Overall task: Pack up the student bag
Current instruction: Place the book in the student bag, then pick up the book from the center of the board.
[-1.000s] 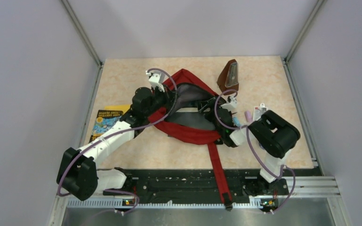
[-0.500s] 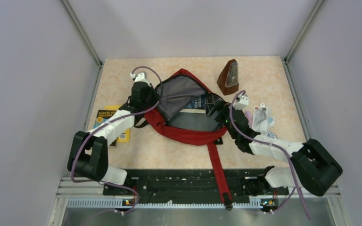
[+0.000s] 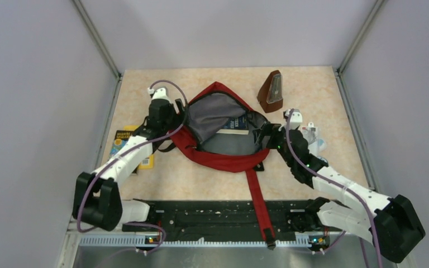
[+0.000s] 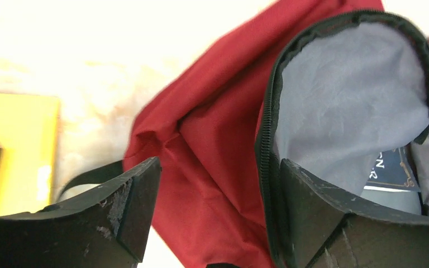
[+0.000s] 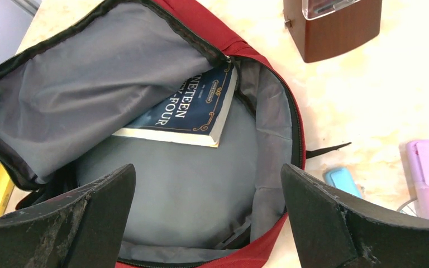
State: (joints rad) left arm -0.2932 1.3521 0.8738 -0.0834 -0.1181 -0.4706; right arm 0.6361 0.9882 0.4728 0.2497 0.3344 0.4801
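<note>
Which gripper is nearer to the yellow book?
Left. The left gripper is at the student bag's left edge, near the yellow book; the right gripper is at the bag's right edge.

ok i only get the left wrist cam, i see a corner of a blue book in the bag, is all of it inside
Observer: Yes, the blue book lies flat inside the bag, one end tucked under the grey lining flap.
Operator: anything on the table right of the bag
Observer: A pink marker lies there, outside the bag.
Operator: right arm holding something
Observer: No, the right arm has its jaws open and empty over the bag's mouth.
</note>
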